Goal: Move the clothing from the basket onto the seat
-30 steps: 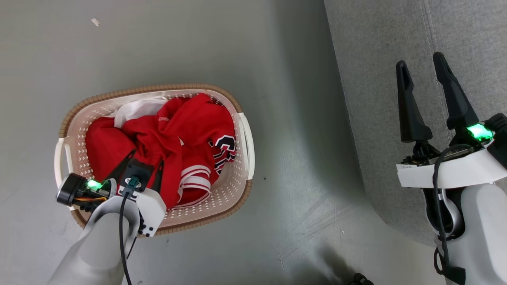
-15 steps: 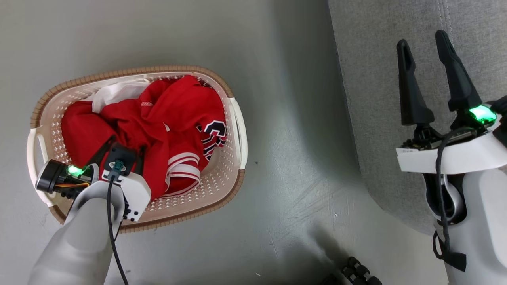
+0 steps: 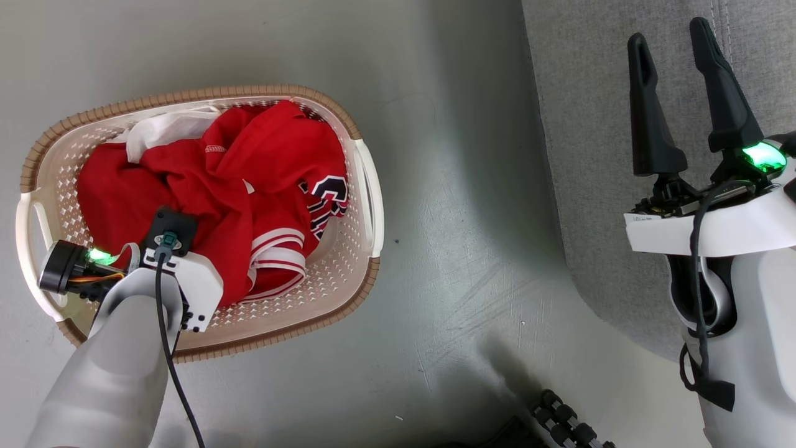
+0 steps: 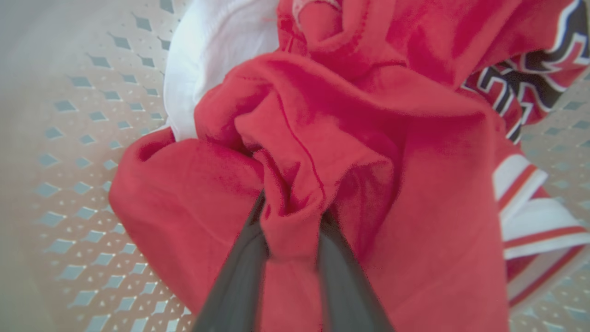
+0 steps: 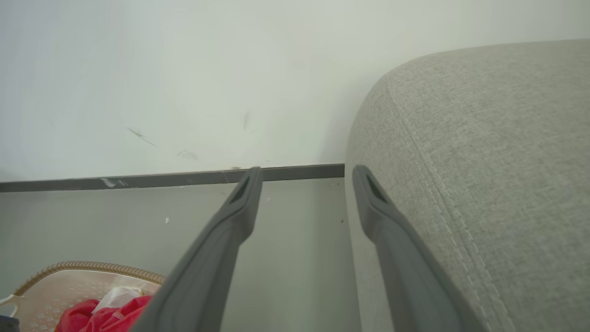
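The oval cream-white plastic basket (image 3: 372, 205), with perforated walls and a brown woven-look rim, stands on the smooth grey floor (image 3: 448, 155) at the left of the head view. Its right handle faces a broad bare strip of floor. Beyond that strip lies the large grey woven-fabric seat (image 3: 591, 155), whose rounded corner curves away at the lower right. Basket and seat are well apart.

The soft bright red clothing (image 3: 261, 155), with white-striped trim and a navy-and-white logo, is heaped inside the basket. One white garment (image 3: 165, 127) is tucked against the far rim. At the near right end, beside the striped trim, the basket's perforated bottom shows bare.

The left gripper (image 4: 291, 216) reaches down into the heap toward the basket's near left end. In the left wrist view its two dark fingers are drawn close together, pinching an upstanding fold of red cloth between them. The basket walls stand off to either side of them.

The right gripper (image 3: 670, 37) is held over the seat's left edge, its fingers spread wide with nothing between them. In the right wrist view one finger lies over the floor and the other along the seat's stitched edge. Past them the floor runs open to a dark baseboard (image 5: 138, 180) under a pale wall (image 5: 184, 69). A dark ribbed part (image 3: 569, 417) sits at the head view's bottom edge, near the seat's corner.
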You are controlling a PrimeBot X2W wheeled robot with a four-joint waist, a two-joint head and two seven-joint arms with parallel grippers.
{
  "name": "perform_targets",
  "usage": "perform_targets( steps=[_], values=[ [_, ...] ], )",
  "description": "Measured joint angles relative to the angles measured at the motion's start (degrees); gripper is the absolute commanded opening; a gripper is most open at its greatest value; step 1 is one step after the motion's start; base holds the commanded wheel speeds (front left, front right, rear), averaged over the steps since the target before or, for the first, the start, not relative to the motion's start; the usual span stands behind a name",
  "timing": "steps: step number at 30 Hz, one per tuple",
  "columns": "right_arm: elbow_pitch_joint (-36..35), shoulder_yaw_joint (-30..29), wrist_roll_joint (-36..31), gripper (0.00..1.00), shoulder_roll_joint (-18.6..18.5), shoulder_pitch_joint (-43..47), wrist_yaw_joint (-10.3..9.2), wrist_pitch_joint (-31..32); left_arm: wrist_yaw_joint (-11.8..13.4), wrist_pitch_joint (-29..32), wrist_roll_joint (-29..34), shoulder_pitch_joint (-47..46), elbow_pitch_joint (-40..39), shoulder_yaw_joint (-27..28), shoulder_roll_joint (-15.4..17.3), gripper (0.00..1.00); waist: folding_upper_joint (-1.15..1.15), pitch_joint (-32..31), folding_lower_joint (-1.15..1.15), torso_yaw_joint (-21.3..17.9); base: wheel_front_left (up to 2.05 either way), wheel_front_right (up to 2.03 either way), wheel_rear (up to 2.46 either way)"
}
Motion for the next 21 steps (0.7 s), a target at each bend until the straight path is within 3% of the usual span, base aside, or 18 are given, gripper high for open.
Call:
perform_targets(
  steps=[4, 21],
  values=[
    [0.54, -0.41, 0.0, 1.0, 0.0, -0.49, 0.0, 0.0, -0.12, -0.46, -0.66, -0.42, 0.11, 0.3, -0.52, 0.0, 0.0, 0.13, 0.0, 0.1, 0.0, 0.0, 0.0],
    [2.4, -0.55, -0.08, 1.0, -0.04, -2.2, 0.0, 0.0, -4.66, -3.15, -3.22, -0.76, -4.08, 0.8, -1.98, 0.0, 0.0, -1.83, 0.0, 2.18, 0.0, 0.0, 0.0]
  ],
)
